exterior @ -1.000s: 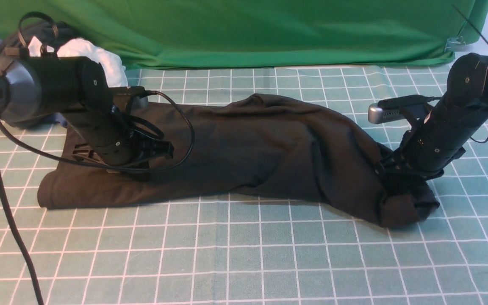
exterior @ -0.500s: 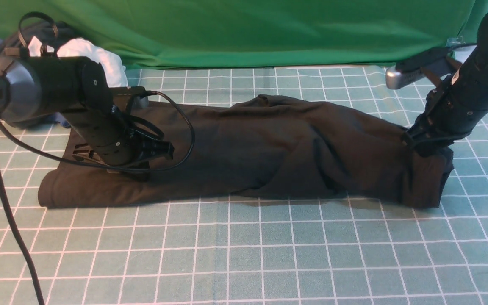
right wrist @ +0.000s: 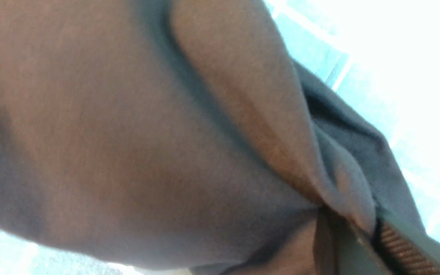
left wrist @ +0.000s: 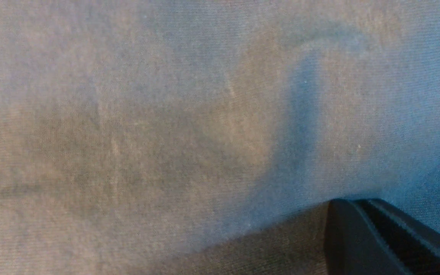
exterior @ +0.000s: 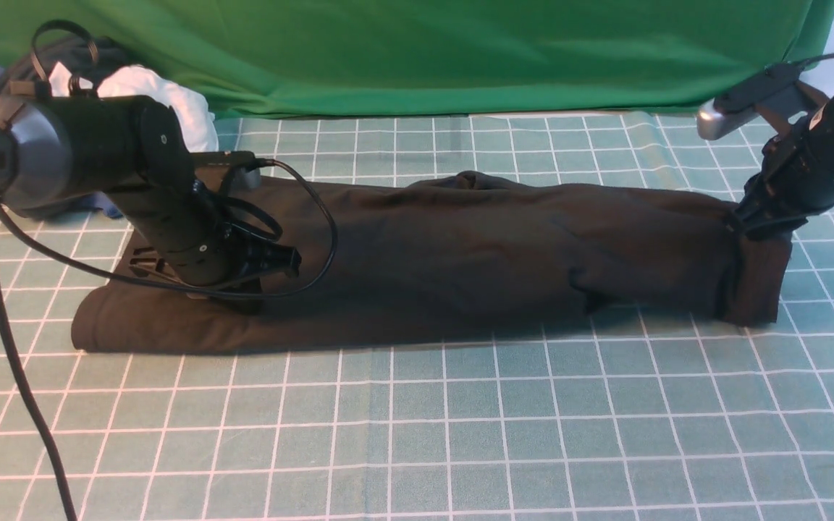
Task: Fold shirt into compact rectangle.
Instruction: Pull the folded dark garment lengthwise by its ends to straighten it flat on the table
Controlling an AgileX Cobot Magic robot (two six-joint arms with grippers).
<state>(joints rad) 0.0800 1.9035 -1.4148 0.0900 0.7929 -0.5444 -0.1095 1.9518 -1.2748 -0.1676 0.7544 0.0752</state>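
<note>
Dark brown knit: the shirt [exterior: 460,253] lay as a long band on the checked mat [exterior: 417,434], stretched between your two claws.

Right claw [exterior: 739,224]: pinched narrow on the shirt's end and raised off the mat. A short flap hung straight below it, and the cloth sloped away from it toward the left claw.

Left claw [exterior: 236,293]: closed, tip down on the opposite end, flat cloth all around it. You could not have told whether cloth sat between its jaws or it merely pressed.

Risks, as judged:
- The right pinch looked small, a bunched edge only. A hard pull away from the left claw might strip it out and drop the end in a heap.
- If the left claw only pressed, that same pull could drag the band under it and skew the fold.
- Layers hung below the right claw, and an inner one could slide loose and wrinkle.
</note>
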